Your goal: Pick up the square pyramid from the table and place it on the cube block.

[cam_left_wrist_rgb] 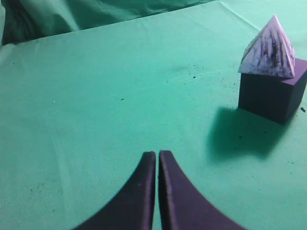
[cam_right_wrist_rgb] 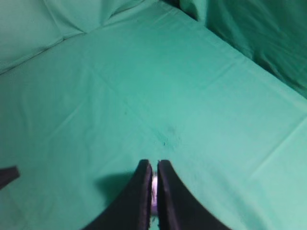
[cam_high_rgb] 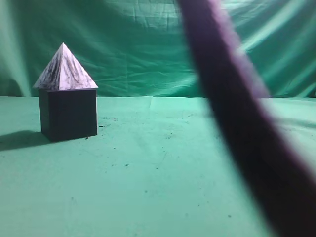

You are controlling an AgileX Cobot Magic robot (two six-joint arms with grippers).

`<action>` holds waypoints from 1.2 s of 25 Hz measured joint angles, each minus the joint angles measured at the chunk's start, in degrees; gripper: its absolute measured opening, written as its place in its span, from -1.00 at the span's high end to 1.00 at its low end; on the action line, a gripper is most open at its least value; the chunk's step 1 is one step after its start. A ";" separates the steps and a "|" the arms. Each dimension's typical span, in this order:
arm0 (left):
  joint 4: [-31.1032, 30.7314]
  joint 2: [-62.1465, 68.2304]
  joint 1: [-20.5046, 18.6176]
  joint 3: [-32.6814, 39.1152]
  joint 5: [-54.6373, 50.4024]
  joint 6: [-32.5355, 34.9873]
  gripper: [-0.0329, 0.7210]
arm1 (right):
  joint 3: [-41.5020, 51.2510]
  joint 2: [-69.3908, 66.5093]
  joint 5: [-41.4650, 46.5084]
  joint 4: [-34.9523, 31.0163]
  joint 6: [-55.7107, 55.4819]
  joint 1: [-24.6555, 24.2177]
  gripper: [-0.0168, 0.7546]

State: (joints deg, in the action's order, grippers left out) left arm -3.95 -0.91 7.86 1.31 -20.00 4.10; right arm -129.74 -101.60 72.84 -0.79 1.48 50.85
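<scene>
The whitish-lavender square pyramid (cam_high_rgb: 64, 69) with dark streaks sits upright on top of the dark purple-black cube block (cam_high_rgb: 69, 114), at the left of the green table (cam_high_rgb: 158, 163). Both also show in the left wrist view, pyramid (cam_left_wrist_rgb: 269, 50) on cube (cam_left_wrist_rgb: 271, 96), at the far right. My left gripper (cam_left_wrist_rgb: 157, 154) is shut and empty above bare cloth, well to the left of the cube and nearer than it. My right gripper (cam_right_wrist_rgb: 153, 164) is shut over bare cloth, with a small pale glint between its jaws; neither block shows in its view.
A blurred dark arm part (cam_high_rgb: 237, 113) crosses the exterior view close to the camera, from top middle to bottom right. Green cloth hangs as a backdrop (cam_high_rgb: 148, 39). A dark tip (cam_right_wrist_rgb: 7, 175) pokes in at the left edge of the right wrist view.
</scene>
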 joint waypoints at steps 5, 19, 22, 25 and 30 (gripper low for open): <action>0.00 0.00 0.00 0.00 0.00 0.00 0.91 | 15.25 12.73 0.09 -0.03 -1.17 0.00 0.96; 0.00 0.00 0.00 0.00 0.00 0.00 0.91 | 61.53 51.01 -16.69 -3.92 -1.38 0.00 0.96; 0.00 0.00 0.00 0.00 0.00 0.00 0.91 | 66.56 58.28 -15.46 -3.41 -1.25 0.00 0.96; 0.00 0.00 0.00 0.00 0.00 0.00 0.91 | 70.85 64.26 -14.93 -1.48 -1.25 0.00 0.96; 0.00 0.00 0.00 0.00 0.00 0.00 0.91 | 80.28 72.96 -21.26 2.44 -1.14 0.00 0.96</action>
State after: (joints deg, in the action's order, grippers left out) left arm -3.95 -0.91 7.86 1.31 -20.00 4.10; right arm -49.46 -28.64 51.58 1.65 0.34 50.85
